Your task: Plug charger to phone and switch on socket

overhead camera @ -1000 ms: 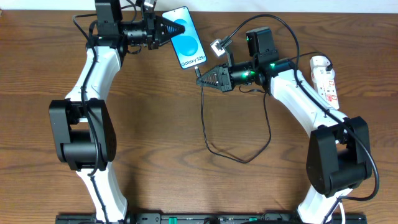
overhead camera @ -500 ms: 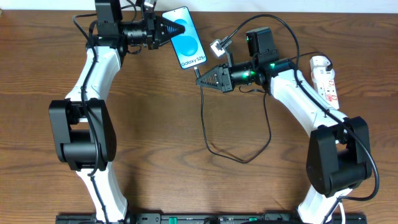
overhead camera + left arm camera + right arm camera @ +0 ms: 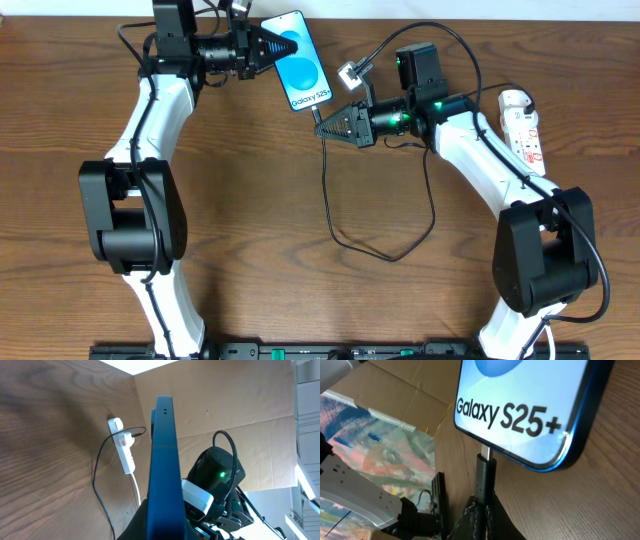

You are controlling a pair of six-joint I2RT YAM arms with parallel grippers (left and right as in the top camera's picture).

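The phone [image 3: 300,60] with its light blue screen and "Galaxy S25+" text is up in the air over the table's back, held at its top end by my left gripper [image 3: 272,45], which is shut on it. In the left wrist view the phone [image 3: 164,460] shows edge-on. My right gripper [image 3: 322,127] is shut on the black charger plug [image 3: 485,477]. The plug's metal tip meets the phone's bottom edge [image 3: 520,455]. The thin black cable [image 3: 380,250] loops over the table. The white socket strip [image 3: 524,128] lies at the far right, but left of centre in the left wrist view [image 3: 125,450].
A small silver camera is fixed on the right gripper. Cardboard panels [image 3: 240,405] stand behind the table. The white cord [image 3: 136,490] runs from the strip.
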